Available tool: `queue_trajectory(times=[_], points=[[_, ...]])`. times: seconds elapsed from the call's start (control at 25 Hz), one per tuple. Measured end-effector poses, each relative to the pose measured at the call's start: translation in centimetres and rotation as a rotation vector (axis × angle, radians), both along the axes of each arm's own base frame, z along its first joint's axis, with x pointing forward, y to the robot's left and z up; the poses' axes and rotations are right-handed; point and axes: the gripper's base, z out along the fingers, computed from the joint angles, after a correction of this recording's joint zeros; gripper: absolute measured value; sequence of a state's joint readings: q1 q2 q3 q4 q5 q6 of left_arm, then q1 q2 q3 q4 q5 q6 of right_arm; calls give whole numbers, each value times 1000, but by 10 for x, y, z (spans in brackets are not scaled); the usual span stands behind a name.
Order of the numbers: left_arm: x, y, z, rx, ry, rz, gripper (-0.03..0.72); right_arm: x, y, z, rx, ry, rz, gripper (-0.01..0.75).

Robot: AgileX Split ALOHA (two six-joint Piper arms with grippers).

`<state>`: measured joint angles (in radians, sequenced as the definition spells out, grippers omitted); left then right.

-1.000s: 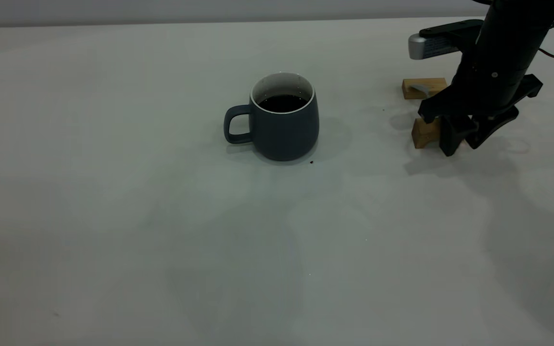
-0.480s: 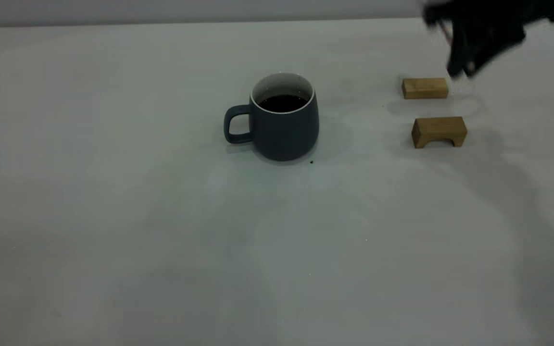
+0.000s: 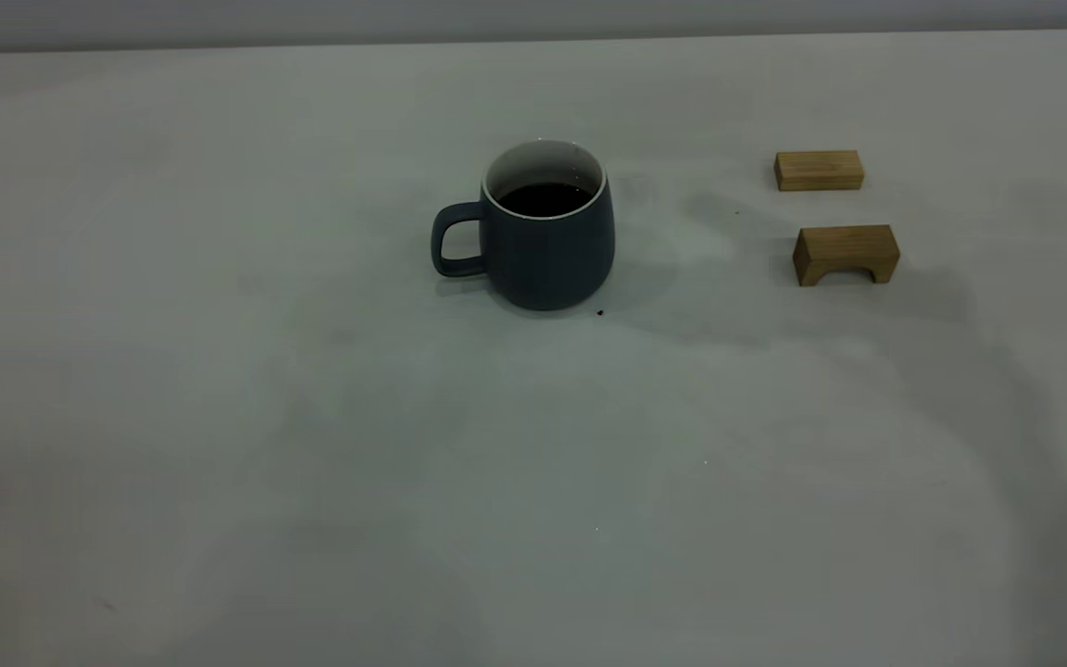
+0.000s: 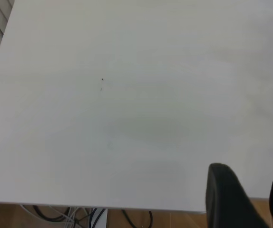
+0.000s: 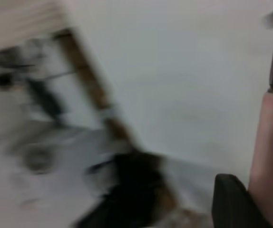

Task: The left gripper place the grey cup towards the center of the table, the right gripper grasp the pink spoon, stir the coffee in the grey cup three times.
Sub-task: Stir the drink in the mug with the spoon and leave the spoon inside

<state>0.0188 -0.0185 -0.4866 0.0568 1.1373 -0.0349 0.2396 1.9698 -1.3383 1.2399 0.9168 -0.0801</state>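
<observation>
Cup (image 3: 547, 236) stands mid-table (image 3: 311, 445), coffee (image 3: 544, 198) inside, placement done. Right pincer (image 5: 265, 199) is out of the exterior view and clamped on the spoon (image 5: 269, 142), so the grasp is done. Left pincer (image 4: 250, 190) is parked at the table edge, fingers apart, empty. Stirring not yet begun. Two wooden blocks (image 3: 844, 252) sit right of the cup.

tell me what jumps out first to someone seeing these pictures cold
The grey cup stands alone near the table's middle, handle toward the left arm's side, with black coffee inside. Two wooden blocks sit on the right arm's side. No arm shows in the exterior view; the right wrist view shows the pink spoon in the right end effector.
</observation>
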Motion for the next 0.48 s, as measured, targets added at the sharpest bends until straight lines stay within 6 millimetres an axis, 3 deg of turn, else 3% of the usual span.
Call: queue_trajectory(times=[0.2, 0.36, 0.48], points=[[0, 0, 0, 0, 0, 0, 299, 2, 29, 5, 260, 270, -203, 136], [0, 0, 0, 0, 0, 0, 299, 5, 46, -10, 387, 570, -363, 136], [0, 0, 0, 0, 0, 0, 299, 9, 49, -23, 440, 679, -423, 136]])
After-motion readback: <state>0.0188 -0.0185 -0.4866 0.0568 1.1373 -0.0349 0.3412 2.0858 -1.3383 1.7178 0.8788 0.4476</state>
